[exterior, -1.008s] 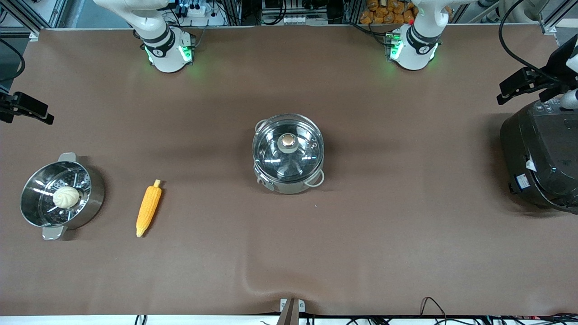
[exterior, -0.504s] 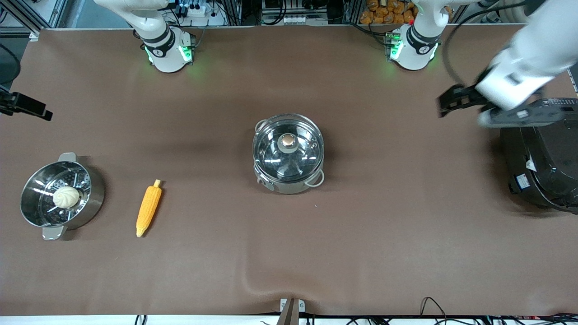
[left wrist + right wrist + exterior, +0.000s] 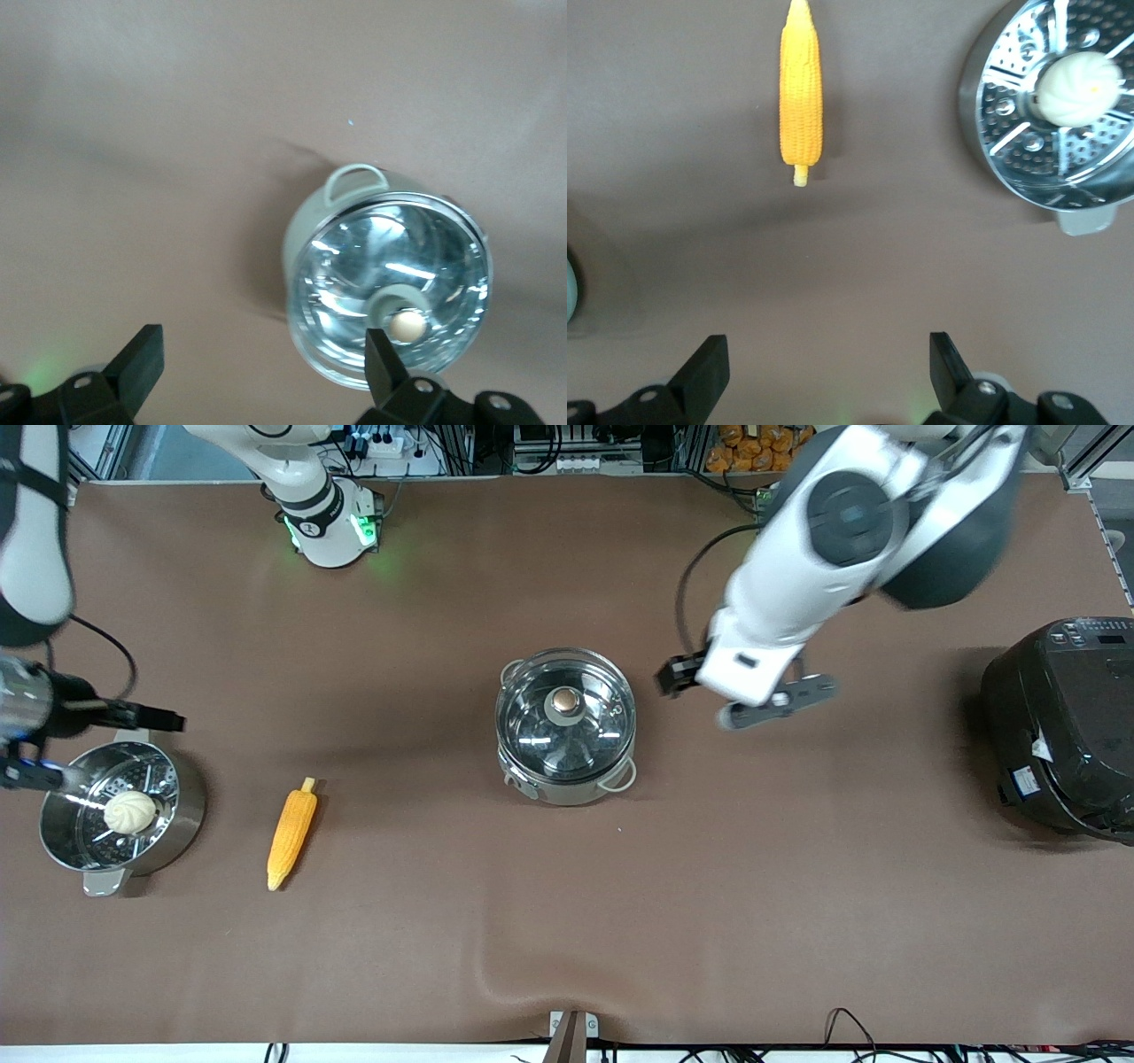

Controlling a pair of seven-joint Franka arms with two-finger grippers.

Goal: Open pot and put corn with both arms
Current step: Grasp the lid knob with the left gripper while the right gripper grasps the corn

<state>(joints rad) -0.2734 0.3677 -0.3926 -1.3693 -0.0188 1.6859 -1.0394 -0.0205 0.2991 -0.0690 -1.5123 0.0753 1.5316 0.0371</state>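
The corn [image 3: 291, 836] lies flat on the brown worktop [image 3: 567, 921], its long axis running toward the front camera, pale stub farthest from it, between the steamer basket [image 3: 182, 815] and the lidded pot [image 3: 565, 726] at the centre. The left gripper [image 3: 257, 376], fingers wide, hangs over bare worktop just beside the pot. The right gripper [image 3: 824, 372], fingers wide and empty, hangs by the basket's rim.

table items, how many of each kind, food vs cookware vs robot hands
food: 2, the corn and the bun
cookware: 3, the pot with its lid on, the steamer basket, the black cooker
robot hands: 2, left hand, right hand, both open
total: 7
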